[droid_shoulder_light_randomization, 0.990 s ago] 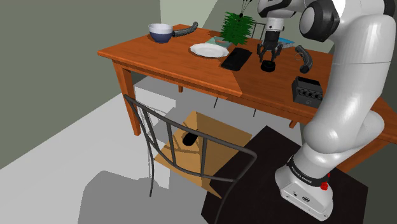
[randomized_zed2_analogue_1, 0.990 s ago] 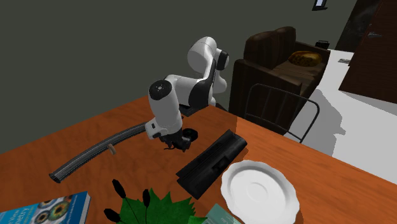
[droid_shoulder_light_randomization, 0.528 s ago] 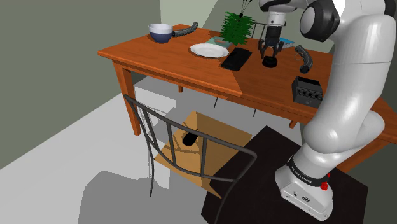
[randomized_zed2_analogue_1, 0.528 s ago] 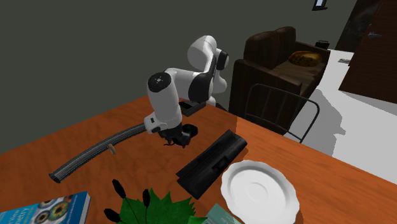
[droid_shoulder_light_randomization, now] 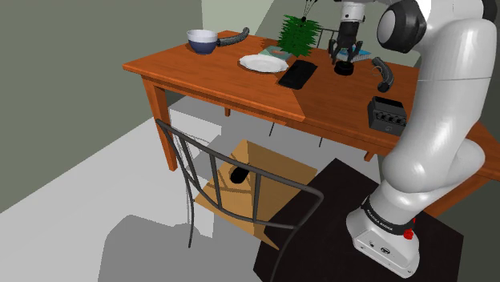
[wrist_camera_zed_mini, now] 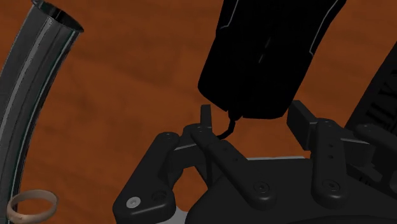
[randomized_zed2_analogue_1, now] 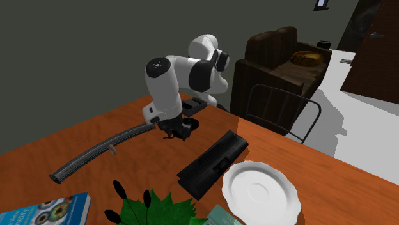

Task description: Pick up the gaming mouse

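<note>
1. The table (droid_shoulder_light_randomization: 208,76) is reddish-brown wood with a faint grain, a flat top and square legs.
2. The arm (droid_shoulder_light_randomization: 437,120) has smooth, rounded white shells and dark joints.
3. A long curved tube (randomized_zed2_analogue_1: 96,153), glossy black and hollow at its open end, lies on the tabletop.
4. A keyboard (randomized_zed2_analogue_1: 214,163), a flat matte-black slab, lies between the tube and a plate.
5. The plate (randomized_zed2_analogue_1: 261,192) is round and white with a shallow raised rim.
6. The gaming mouse (wrist_camera_zed_mini: 261,57) is all black and matte. Its angular shell tapers toward the fingers, and a thin cord curls from the narrow end. It hangs in the hand over the tabletop, between the tube and the keyboard.
7. The gripper (wrist_camera_zed_mini: 252,116) has its black fingers closed against the mouse's narrow end, one on each side.
8. A small tan ring (wrist_camera_zed_mini: 32,193) lies by the tube.
</note>
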Available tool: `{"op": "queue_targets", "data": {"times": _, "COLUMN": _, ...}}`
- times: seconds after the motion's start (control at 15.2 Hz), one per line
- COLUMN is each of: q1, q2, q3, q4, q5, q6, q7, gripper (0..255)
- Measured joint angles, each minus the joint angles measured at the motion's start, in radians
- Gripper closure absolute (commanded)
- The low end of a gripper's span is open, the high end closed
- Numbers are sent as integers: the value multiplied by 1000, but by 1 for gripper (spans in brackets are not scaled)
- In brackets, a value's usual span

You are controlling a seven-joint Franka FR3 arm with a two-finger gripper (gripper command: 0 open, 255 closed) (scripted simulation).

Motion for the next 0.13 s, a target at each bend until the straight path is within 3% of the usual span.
{"op": "queue_targets", "data": {"times": 0.13, "q1": -4, "q2": 7, "q3": 0, "q4": 31, "q5": 2, "q6": -24, "q7": 0, "gripper": 255}}
